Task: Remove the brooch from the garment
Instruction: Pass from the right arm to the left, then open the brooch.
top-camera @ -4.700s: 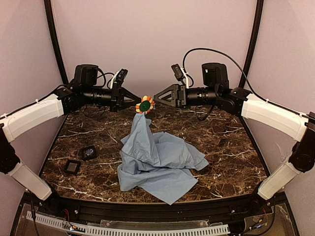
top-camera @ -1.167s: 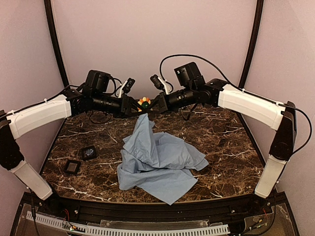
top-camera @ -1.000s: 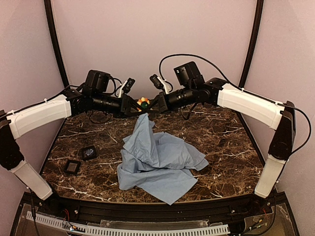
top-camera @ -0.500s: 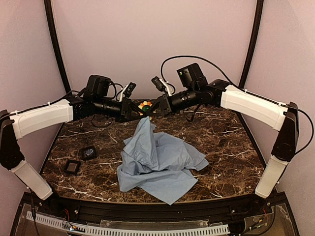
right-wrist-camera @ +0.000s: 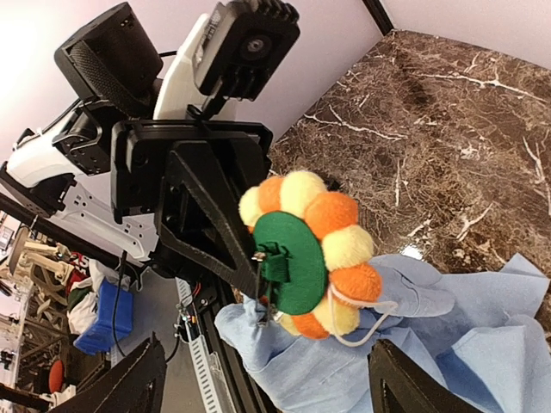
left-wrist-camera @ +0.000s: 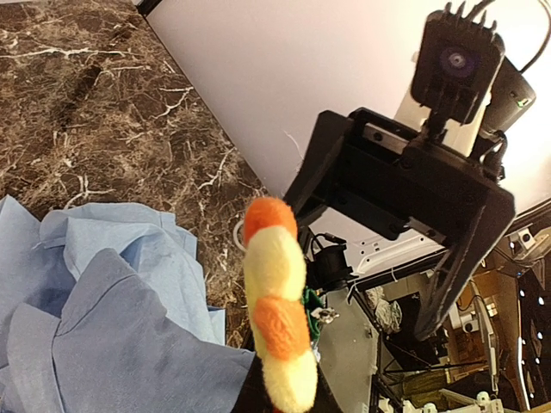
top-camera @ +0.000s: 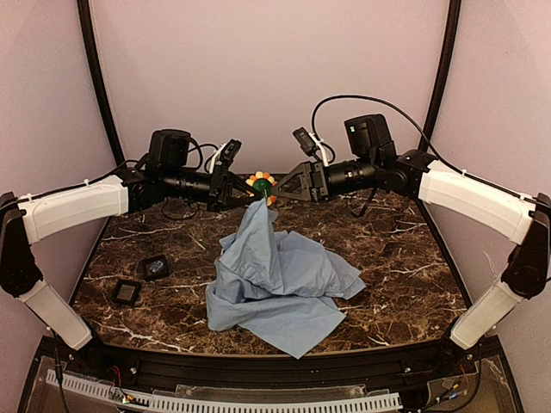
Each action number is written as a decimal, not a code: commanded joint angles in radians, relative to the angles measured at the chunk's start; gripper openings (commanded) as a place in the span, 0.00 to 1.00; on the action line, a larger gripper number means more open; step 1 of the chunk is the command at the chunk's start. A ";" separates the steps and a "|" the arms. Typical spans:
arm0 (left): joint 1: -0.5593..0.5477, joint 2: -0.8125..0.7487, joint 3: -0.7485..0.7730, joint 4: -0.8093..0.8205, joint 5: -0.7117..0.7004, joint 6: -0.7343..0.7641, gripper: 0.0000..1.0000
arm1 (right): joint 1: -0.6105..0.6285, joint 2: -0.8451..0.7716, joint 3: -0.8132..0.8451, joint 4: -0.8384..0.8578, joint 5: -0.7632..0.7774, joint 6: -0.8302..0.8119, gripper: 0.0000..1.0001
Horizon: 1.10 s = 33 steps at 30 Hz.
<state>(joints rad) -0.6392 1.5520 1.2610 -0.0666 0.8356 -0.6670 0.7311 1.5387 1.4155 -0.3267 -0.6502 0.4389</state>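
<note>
The brooch (top-camera: 260, 185), orange and yellow petals round a green centre, hangs in the air between my two grippers. My left gripper (top-camera: 245, 189) is shut on it from the left. In the left wrist view it shows edge-on (left-wrist-camera: 275, 335). The light blue garment (top-camera: 275, 275) hangs from the brooch in a peak, and the rest lies crumpled on the marble table (top-camera: 396, 249). My right gripper (top-camera: 281, 191) is open and empty, just right of the brooch. In the right wrist view the brooch's green back and pin (right-wrist-camera: 297, 258) face me, with fabric (right-wrist-camera: 413, 344) caught below it.
Two small black square pads (top-camera: 156, 267) (top-camera: 127, 292) lie on the table at the left. A black frame rail (top-camera: 258, 370) runs along the near edge. The back wall stands close behind both grippers.
My right gripper has drawn back to the right, away from the brooch, and its elbow has moved outward. The left gripper has shifted slightly right with the brooch and the garment's peak.
</note>
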 commanded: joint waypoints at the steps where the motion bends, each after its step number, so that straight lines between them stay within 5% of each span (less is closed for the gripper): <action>1: -0.004 -0.010 -0.002 0.082 0.078 -0.039 0.01 | -0.003 0.004 -0.053 0.122 -0.028 0.054 0.82; 5: -0.004 -0.011 0.025 -0.051 0.029 0.020 0.01 | 0.004 0.028 -0.030 0.116 0.006 0.037 0.82; 9: -0.004 -0.009 0.049 -0.149 -0.029 0.066 0.01 | 0.007 0.051 -0.002 0.126 0.000 0.034 0.72; 33: -0.004 -0.021 0.053 -0.175 -0.043 0.088 0.01 | 0.057 0.148 0.071 0.128 -0.003 0.061 0.38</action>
<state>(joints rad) -0.6388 1.5524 1.2896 -0.2283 0.7921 -0.6010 0.7609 1.6745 1.4456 -0.2329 -0.6460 0.4995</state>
